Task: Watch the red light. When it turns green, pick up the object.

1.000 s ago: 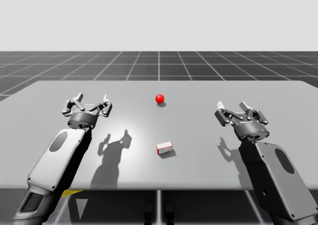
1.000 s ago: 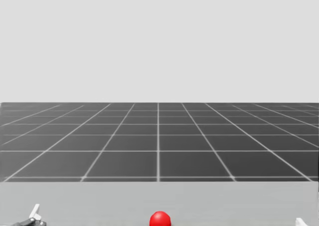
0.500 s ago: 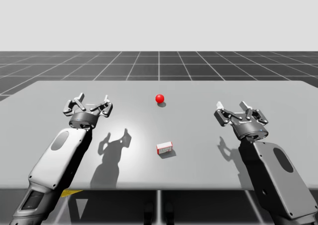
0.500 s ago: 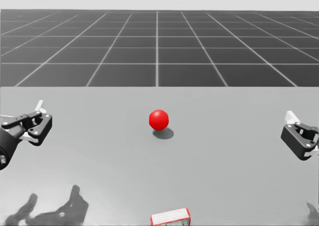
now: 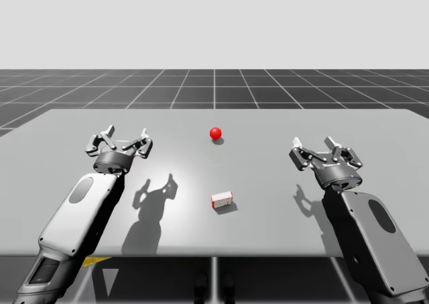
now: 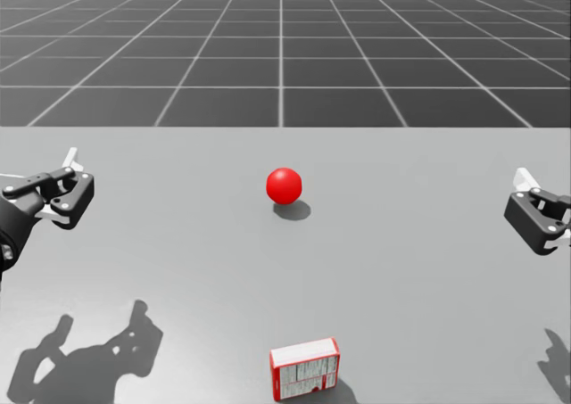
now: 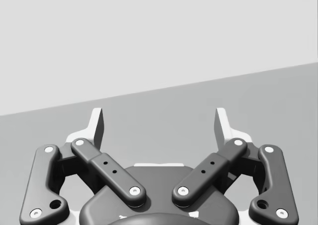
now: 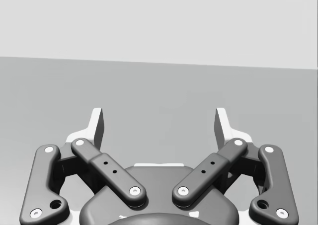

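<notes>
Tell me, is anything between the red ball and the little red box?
No. In the head view, only bare grey tabletop lies between the round red light and the small red-and-white box.

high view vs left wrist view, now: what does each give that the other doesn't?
High view adds: the red light, the red-and-white box lying nearer me than the light, and my right gripper, open and holding nothing. Left wrist view adds: the look along my left gripper, its fingers apart with bare table between them. Shared: the left gripper, open, above the grey table.
</notes>
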### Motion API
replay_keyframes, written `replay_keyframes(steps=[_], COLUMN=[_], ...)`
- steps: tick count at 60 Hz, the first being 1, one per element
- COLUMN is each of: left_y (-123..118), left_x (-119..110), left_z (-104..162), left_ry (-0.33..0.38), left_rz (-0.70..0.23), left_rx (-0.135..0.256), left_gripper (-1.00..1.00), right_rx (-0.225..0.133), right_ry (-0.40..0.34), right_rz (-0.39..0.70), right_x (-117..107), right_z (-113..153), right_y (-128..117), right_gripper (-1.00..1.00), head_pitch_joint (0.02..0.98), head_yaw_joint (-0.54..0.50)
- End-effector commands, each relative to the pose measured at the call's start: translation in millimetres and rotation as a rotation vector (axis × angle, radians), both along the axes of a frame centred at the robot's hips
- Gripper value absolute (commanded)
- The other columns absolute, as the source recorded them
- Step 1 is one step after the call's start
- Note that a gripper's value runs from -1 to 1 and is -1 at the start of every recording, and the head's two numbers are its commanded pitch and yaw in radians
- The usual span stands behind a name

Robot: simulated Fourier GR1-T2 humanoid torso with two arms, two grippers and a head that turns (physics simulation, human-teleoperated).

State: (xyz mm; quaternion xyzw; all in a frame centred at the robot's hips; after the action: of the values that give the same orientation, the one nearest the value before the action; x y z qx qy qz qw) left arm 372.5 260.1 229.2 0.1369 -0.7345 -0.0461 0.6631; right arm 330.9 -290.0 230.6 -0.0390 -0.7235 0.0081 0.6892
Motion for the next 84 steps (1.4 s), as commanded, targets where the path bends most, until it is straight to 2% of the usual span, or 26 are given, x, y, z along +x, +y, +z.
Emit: replay_keyframes(steps=[1,84], left_y=[-0.7,-0.9], left_x=[0.2,-0.8], left_z=[-0.1,0.7], left_ry=[0.0,0.0], left_rz=[-0.003,-0.005], left_rx=[-0.001,-0.01], left_gripper=[-1.0,-1.0], right_rx=[-0.004,-0.008], right_ry=[-0.001,0.001], right_rz=[-0.001,-0.002], right_x=[0.7,2.2], right_z=[-0.5,-2.0], right_y=[-0.1,-0.8], right_gripper=[-1.0,-1.0], head_pitch_joint=[0.589,0.591], head_yaw_joint=[-0.01,-0.01])
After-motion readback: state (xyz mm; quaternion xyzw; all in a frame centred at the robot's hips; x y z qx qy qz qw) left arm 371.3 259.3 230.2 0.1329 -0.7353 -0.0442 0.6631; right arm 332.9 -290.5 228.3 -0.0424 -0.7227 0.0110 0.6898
